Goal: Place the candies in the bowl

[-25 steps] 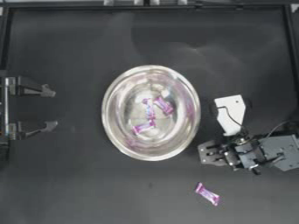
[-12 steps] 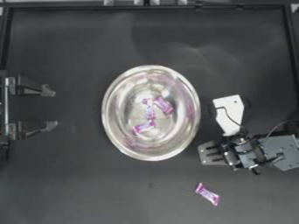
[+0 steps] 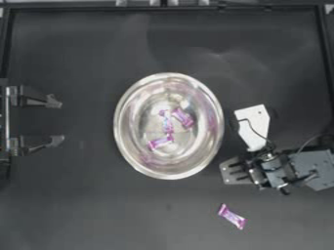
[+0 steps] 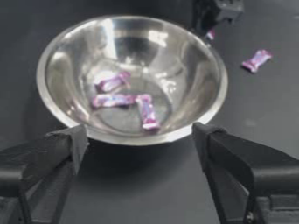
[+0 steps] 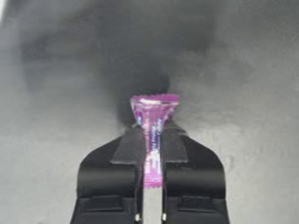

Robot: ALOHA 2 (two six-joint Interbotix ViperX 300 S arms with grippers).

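five candies (image 3: 232,217), one bowl (image 3: 130,146)

The bowl (image 3: 168,125) sits mid-frame on the table (image 3: 78,205), three candies (image 3: 168,128) inside; the right gripper (image 3: 225,172) is at its lower right, another candy (image 3: 231,216) below that.

The shiny silver bowl (image 3: 168,125) is set upright mid-table, three purple-pink candies (image 3: 168,128) inside. A fourth candy (image 5: 152,135) is pinched lengthwise between closed jaws; a fifth (image 3: 231,216) lies near the table's front edge.

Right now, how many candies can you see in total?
5: three candies inside the bowl, one lying on the table, one held in the right gripper beside the bowl.
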